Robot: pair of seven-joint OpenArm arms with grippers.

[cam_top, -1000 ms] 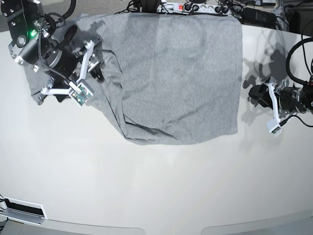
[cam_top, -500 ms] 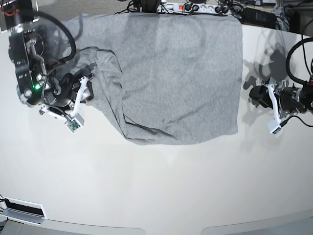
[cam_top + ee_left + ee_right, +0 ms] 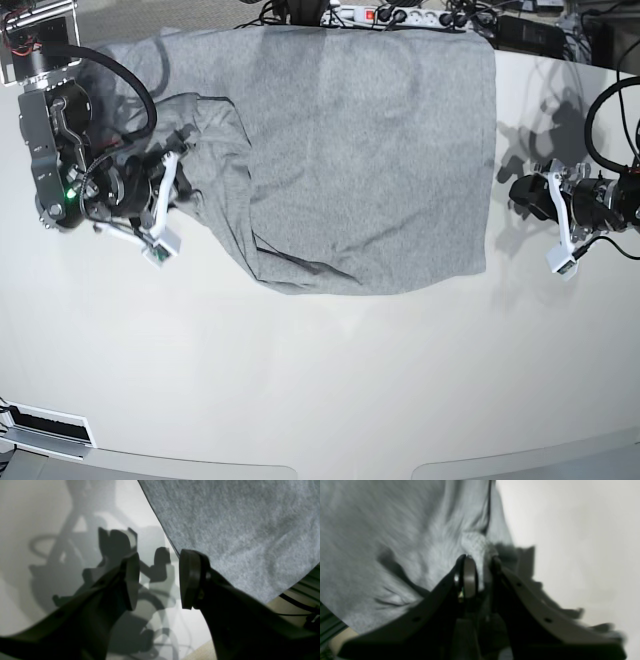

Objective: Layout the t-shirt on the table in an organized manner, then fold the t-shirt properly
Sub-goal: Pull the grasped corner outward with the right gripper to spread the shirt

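the base view looks straight down from high up and sees the whole table (image 3: pixel 320 380). each wrist view sits low and very close, looking out past its own fingers. all three views share the t-shirt (image 3: pixel 370 150).

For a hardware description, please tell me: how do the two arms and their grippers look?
Both arms are black with looping black cables. The right gripper and left gripper have narrow black fingers and white camera brackets. A green light glows on the right arm.
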